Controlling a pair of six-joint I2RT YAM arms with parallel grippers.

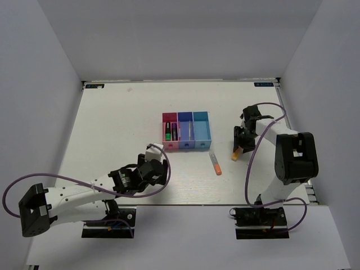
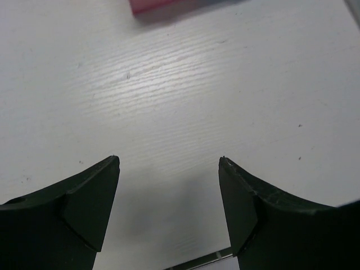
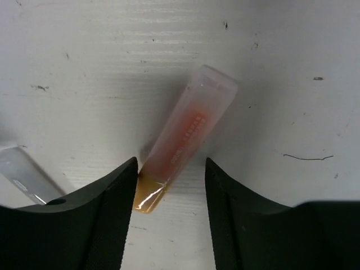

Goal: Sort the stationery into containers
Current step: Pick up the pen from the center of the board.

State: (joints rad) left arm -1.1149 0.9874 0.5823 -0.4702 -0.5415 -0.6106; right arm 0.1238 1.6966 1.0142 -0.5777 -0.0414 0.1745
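Three joined bins stand mid-table: pink (image 1: 169,144), blue-purple (image 1: 185,144) and light blue (image 1: 201,135). The pink bin holds the green highlighter (image 1: 167,132) and the purple marker (image 1: 175,133). Thin sticks (image 1: 190,132) lie in the blue-purple bin. The orange-grey marker (image 1: 215,163) lies on the table in front of the bins. My right gripper (image 1: 239,147) (image 3: 171,163) is open and straddles the short orange-yellow marker (image 3: 183,140) (image 1: 235,153), which lies on the table with its amber end touching the left finger. My left gripper (image 1: 160,166) (image 2: 169,160) is open and empty over bare table.
The pink bin's edge (image 2: 157,4) shows at the top of the left wrist view. A translucent grey end (image 3: 22,174) lies at the left of the right wrist view. White walls enclose the table on three sides.
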